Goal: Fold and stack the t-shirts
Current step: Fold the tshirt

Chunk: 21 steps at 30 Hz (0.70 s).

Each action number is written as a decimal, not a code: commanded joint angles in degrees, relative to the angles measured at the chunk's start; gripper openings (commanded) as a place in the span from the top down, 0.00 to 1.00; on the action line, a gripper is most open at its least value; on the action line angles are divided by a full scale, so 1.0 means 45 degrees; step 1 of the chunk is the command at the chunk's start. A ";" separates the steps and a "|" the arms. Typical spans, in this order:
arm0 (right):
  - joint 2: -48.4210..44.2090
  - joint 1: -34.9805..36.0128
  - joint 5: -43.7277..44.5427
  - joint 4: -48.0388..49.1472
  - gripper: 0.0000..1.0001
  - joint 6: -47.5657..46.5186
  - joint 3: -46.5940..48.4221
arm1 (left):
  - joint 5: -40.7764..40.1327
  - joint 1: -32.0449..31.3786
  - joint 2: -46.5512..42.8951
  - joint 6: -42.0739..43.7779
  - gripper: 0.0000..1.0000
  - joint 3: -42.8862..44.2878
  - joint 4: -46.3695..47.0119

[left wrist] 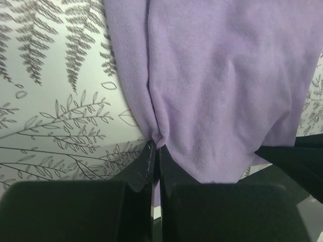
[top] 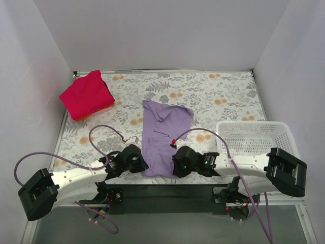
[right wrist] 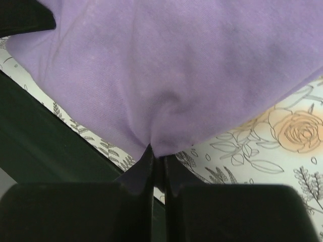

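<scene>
The pale lavender t-shirt [top: 164,137] lies folded lengthwise in a long strip down the middle of the flowered table. My left gripper [top: 144,163] is shut on its near left edge, the cloth [left wrist: 212,91] bunched between the jaws at my left gripper [left wrist: 155,147]. My right gripper [top: 175,163] is shut on the near right edge; the lavender cloth [right wrist: 171,75] puckers into my right gripper [right wrist: 157,157]. The red t-shirt [top: 86,95] sits folded at the back left corner, away from both arms.
A white mesh basket [top: 254,137] stands at the right, just beyond my right arm. The table's dark front edge [top: 167,190] runs right below both grippers. White walls close in the back and both sides.
</scene>
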 commanded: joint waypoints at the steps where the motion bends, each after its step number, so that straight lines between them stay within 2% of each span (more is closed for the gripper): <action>1: -0.0564 0.0259 0.0371 -0.1822 0.99 0.0648 -0.0474 | -0.0117 -0.0727 0.0030 -0.0917 1.00 -0.0162 -0.1141; 8: -0.1658 0.0337 0.0586 -0.2467 0.99 0.1039 -0.0963 | -0.0741 -0.2036 0.0518 -0.1915 1.00 -0.0046 -0.1414; 9: -0.1756 0.0318 0.0818 -0.2739 0.87 0.1039 -0.0905 | -0.1148 -0.2211 0.0576 -0.1954 0.91 0.0245 -0.1744; 10: -0.1950 0.0337 0.0995 -0.2974 0.73 0.1020 -0.0595 | -0.1442 -0.2271 0.0615 -0.1993 0.76 0.0499 -0.1998; 11: -0.2049 0.0318 0.1228 -0.3227 0.59 0.0942 -0.0399 | -0.1832 -0.2329 0.0693 -0.1993 0.57 0.0753 -0.2310; 12: -0.2166 0.0318 0.1753 -0.3636 0.36 0.0845 -0.0223 | -0.2474 -0.2349 0.0733 -0.1935 0.31 0.1007 -0.2816; 13: -0.2399 0.0299 0.2048 -0.3833 0.29 0.0689 0.0030 | -0.2848 -0.2350 0.0772 -0.1838 0.13 0.1590 -0.3053; 14: -0.2498 0.0260 0.2380 -0.4048 0.24 0.0552 0.0535 | -0.3180 -0.2350 0.0869 -0.1624 0.07 0.1866 -0.3230; 15: -0.2615 0.0066 0.3021 -0.4418 0.17 0.0241 0.0831 | -0.3918 -0.2350 0.0928 -0.1506 0.06 0.2468 -0.3618; 19: -0.2791 -0.1180 0.4081 -0.4597 0.12 -0.1009 0.1847 | -0.5367 -0.2350 0.1454 -0.0804 0.05 0.3954 -0.4228; 21: -0.2792 -0.1847 0.4490 -0.4404 0.12 -0.1712 0.2490 | -0.5624 -0.2330 0.1669 0.0090 0.05 0.4231 -0.3472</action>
